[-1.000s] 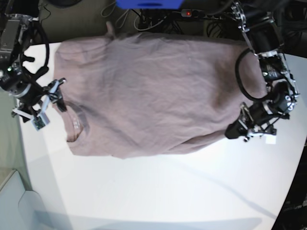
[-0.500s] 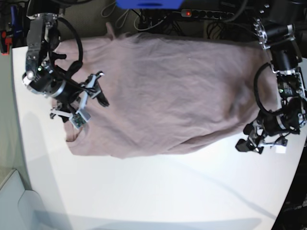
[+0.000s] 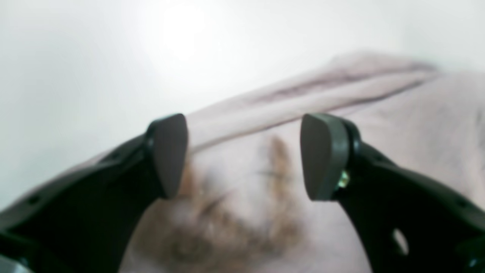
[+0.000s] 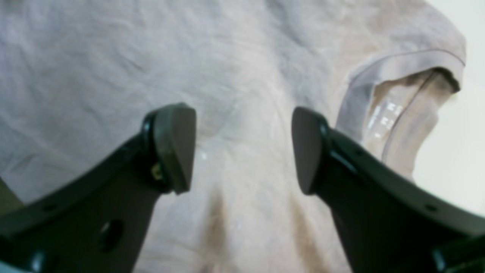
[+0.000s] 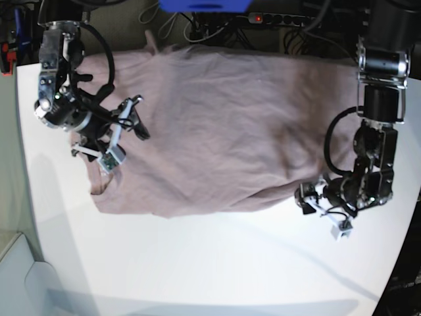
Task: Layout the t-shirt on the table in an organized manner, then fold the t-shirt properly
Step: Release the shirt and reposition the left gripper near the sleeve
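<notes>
The dusty mauve t-shirt (image 5: 223, 125) lies spread and wrinkled across the far half of the white table (image 5: 230, 263). My right gripper (image 5: 138, 120) is open and empty over the shirt's left part. In the right wrist view the right gripper (image 4: 240, 148) hovers above the cloth, with the collar (image 4: 401, 113) to its right. My left gripper (image 5: 304, 196) is open and empty at the shirt's front right edge. In the left wrist view the left gripper (image 3: 246, 155) is just above the shirt (image 3: 379, 125), near a folded hem, with bare table (image 3: 113, 57) beyond.
A blue object (image 5: 204, 5), a power strip with a red light (image 5: 263, 18) and cables lie behind the table's far edge. The shirt's far edge reaches that edge. A pale grey container corner (image 5: 16, 276) sits at the front left.
The right arm moved from the table's left edge onto the shirt and now holds there. The left gripper swung left and down, toward the shirt's front right edge.
</notes>
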Motion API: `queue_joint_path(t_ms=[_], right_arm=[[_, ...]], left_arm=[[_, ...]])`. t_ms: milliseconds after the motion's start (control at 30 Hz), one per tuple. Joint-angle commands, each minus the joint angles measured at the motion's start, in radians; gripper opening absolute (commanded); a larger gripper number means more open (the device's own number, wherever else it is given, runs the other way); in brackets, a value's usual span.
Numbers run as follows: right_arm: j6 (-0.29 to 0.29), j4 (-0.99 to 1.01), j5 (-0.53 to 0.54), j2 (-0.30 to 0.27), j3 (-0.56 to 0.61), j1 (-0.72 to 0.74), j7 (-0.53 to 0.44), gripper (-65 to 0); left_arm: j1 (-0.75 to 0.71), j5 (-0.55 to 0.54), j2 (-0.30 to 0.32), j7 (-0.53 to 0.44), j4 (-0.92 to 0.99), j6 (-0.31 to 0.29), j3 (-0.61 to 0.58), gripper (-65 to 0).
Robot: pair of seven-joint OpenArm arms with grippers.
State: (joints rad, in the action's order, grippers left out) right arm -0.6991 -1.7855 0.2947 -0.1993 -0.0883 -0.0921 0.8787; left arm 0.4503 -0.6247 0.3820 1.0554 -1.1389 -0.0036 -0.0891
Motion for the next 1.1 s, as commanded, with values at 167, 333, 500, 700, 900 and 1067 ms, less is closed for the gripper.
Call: queue_joint_path(t_ms=[167, 333, 500, 700, 900, 1067], right_arm=[[0.001, -0.014, 0.016, -0.007, -0.003, 0.015, -0.025, -24.9], [0.001, -0.014, 0.016, -0.007, -0.003, 0.016, -0.026, -24.9], [0.001, -0.014, 0.016, -0.007, -0.003, 0.016, -0.026, -24.9], [0.001, -0.014, 0.016, -0.006, -0.003, 0.015, -0.025, -24.9], [0.001, -0.017, 0.016, -0.006, -0.003, 0.012, -0.025, -24.9], [0.001, -0.017, 0.016, -0.01, -0.003, 0.009, -0.025, -24.9]], left_arm=[[0.035, 0.11, 0.008, -0.011, -0.03, 0.0, -0.067, -19.3], [0.034, 0.174, 0.035, 0.001, -0.03, -0.002, -0.076, -19.3], [0.034, 0.184, 0.087, 0.0, -0.03, -0.002, -0.082, -19.2], [0.026, 0.184, 0.125, -0.013, -0.03, -0.002, -0.177, -19.2], [0.029, 0.184, 0.137, -0.047, -0.023, -0.002, -0.263, -19.2], [0.026, 0.254, 0.147, -0.1, 0.012, -0.003, -0.275, -19.2]])
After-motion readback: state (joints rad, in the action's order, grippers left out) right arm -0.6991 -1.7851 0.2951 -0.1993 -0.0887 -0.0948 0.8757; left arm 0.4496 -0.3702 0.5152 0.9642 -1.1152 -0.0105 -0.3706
